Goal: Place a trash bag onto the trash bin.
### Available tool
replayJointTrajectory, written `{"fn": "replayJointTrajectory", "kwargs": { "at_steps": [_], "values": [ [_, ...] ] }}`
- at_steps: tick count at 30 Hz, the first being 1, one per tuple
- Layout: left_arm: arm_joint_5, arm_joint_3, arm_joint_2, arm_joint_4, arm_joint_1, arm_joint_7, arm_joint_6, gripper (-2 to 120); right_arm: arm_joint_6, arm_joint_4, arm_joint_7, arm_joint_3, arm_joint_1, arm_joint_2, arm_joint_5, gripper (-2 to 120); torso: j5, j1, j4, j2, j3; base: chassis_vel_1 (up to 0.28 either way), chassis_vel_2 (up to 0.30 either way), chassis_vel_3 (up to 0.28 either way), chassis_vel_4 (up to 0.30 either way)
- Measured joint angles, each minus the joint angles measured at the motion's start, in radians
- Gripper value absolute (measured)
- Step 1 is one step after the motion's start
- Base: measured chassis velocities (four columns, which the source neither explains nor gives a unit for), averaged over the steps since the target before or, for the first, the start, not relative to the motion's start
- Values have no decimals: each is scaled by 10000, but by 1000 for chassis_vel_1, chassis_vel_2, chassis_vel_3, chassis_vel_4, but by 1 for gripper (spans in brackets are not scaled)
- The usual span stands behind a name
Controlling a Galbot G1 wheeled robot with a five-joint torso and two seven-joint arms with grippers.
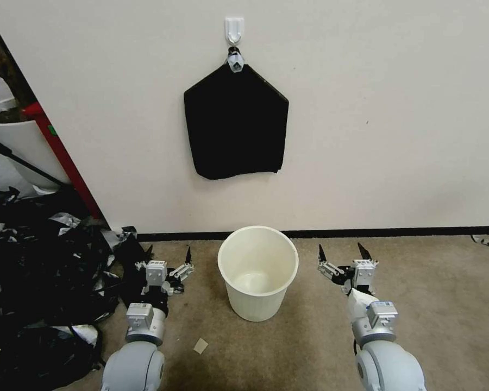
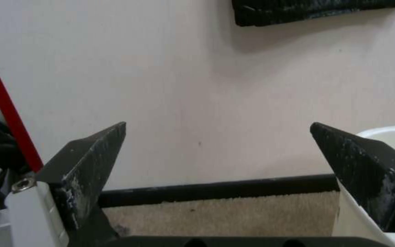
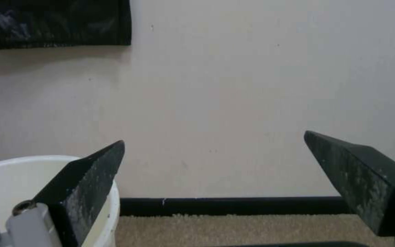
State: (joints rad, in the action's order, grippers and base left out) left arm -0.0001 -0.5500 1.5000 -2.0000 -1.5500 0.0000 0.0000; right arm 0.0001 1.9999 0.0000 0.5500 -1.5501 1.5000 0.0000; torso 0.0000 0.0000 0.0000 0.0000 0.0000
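The trash bin (image 1: 255, 304), small, round and cream-white, stands upright on the carpet close to the wall, with nothing inside or over its rim. My left gripper (image 1: 168, 252) hovers open just left of it, fingers pointing at the wall. My right gripper (image 1: 340, 248) is open at the same height on the bin's right. The left wrist view has the open left gripper (image 2: 218, 125) with the bin's rim (image 2: 389, 132) beside one finger. The right wrist view shows the open right gripper (image 3: 213, 137) next to the bin (image 3: 24, 178). The trash bag pack is in view.
A flat black pentagon-shaped pack of bags (image 1: 236, 125) hangs from a white wall hook (image 1: 234, 28) above the bin. A heap of torn black plastic scraps (image 1: 32, 271) covers the floor at left, near a white tub (image 1: 16, 141) and a red bar (image 1: 65, 157). A paper scrap (image 1: 201, 345) lies on the carpet.
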Motion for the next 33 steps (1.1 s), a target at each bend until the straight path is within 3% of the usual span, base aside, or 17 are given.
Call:
{"fn": "replayJointTrajectory", "kwargs": {
  "at_steps": [33],
  "values": [
    [0,0,0,0,0,0,0,100,0,0,0,0,0,0,0,100,0,0,0,0,0,0,0,0,0]
  ]
}}
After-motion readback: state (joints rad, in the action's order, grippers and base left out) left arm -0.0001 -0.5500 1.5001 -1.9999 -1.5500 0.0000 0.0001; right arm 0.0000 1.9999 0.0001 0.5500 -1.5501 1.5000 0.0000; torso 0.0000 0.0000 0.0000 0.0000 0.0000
